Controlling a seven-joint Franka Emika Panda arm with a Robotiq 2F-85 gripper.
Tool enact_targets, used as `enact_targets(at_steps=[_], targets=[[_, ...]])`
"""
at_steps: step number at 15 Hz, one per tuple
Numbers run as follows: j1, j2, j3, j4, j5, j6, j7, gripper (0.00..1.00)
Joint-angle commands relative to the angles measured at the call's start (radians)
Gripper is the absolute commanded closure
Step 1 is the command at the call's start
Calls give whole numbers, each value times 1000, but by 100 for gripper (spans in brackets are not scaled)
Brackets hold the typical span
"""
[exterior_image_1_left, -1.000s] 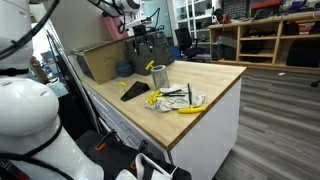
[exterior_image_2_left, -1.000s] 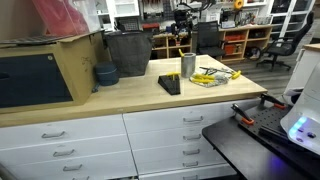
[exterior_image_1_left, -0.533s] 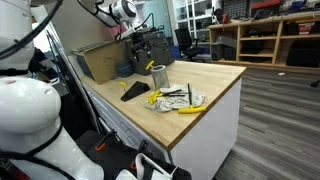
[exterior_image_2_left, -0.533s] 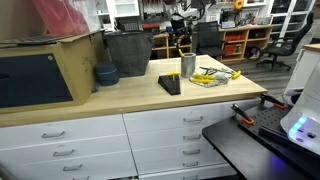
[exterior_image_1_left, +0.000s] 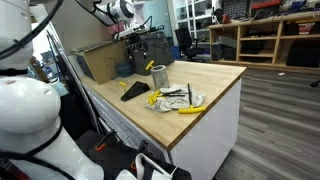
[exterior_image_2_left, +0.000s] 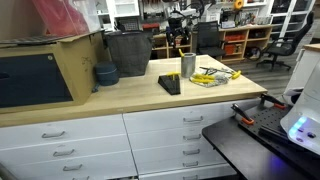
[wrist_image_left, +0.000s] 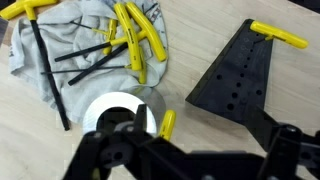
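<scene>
While the gripper hangs open above the cup, bare tabletop separates cloth and holder.

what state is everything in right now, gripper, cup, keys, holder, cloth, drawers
gripper: jaws open, holding nothing
metal cup: upright, top open
key holder: one yellow-handled key slotted in, other holes empty
hex keys: lying loose on the cloth
cloth: rumpled on the counter
drawers: shut

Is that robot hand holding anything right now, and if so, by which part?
Nothing is held. The hand is open and hangs over the metal cup, not touching it.
</scene>
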Motion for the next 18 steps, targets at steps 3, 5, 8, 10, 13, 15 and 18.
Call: enact_targets(at_steps=[3,5,8,10,13,15,18], targets=[[8,3,-13,1,-18,3,47,0],[19,19,-27,11,-29,12,125,0],[37,53,-36,48,-20,13,249,0],[58,74,-39,68,-35,19,316,0],[102,108,-54,108,-99,12,401,0],[132,131,-68,140,-156,-3,445,0],[158,162,-88,175,-223,-16,491,0]])
